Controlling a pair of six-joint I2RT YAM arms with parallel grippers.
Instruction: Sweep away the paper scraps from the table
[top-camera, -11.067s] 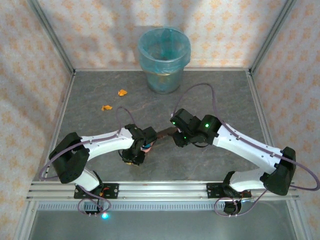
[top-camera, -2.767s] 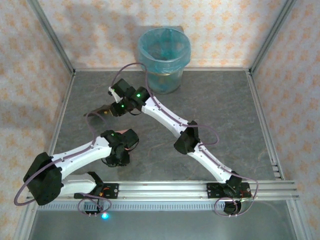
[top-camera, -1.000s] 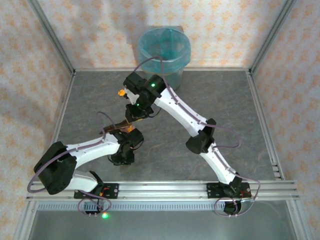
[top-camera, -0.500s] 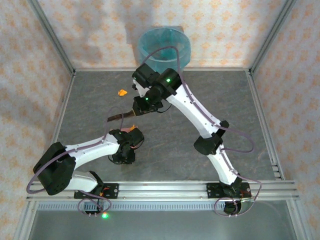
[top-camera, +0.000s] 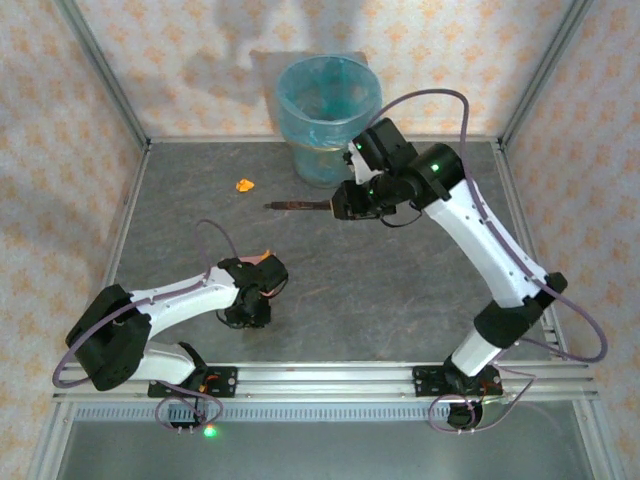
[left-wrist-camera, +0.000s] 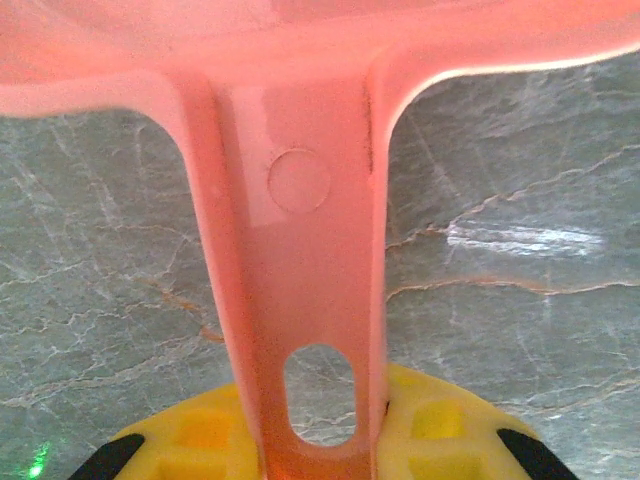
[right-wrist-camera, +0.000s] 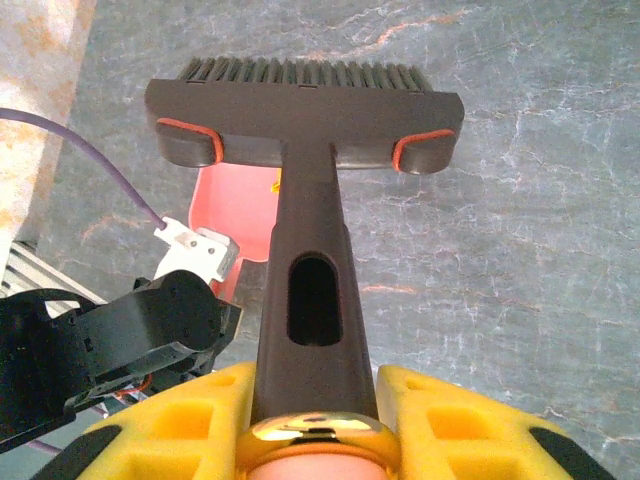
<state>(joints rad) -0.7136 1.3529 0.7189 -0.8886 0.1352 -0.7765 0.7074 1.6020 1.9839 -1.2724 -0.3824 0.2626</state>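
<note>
One orange paper scrap (top-camera: 243, 185) lies on the grey table (top-camera: 400, 300) at the back left. My right gripper (top-camera: 345, 203) (right-wrist-camera: 312, 420) is shut on the handle of a dark brown brush (top-camera: 298, 205) (right-wrist-camera: 300, 110), held level above the table in front of the bin. Nearer the front, my left gripper (top-camera: 255, 292) (left-wrist-camera: 320, 440) is shut on the handle of the pink dustpan (top-camera: 264, 261) (left-wrist-camera: 300, 250). The pan (right-wrist-camera: 235, 215) lies lower than the brush, with a small orange speck (right-wrist-camera: 276, 184) at its edge.
A translucent blue-lined bin (top-camera: 328, 118) stands at the back middle, just behind the brush. Aluminium frame rails and patterned walls close in the table on three sides. The left arm's wrist (right-wrist-camera: 120, 340) sits low beside the pan.
The right arm has swung the brush up and to the right, from over the dustpan to in front of the bin. The left arm has stayed put with the pan.
</note>
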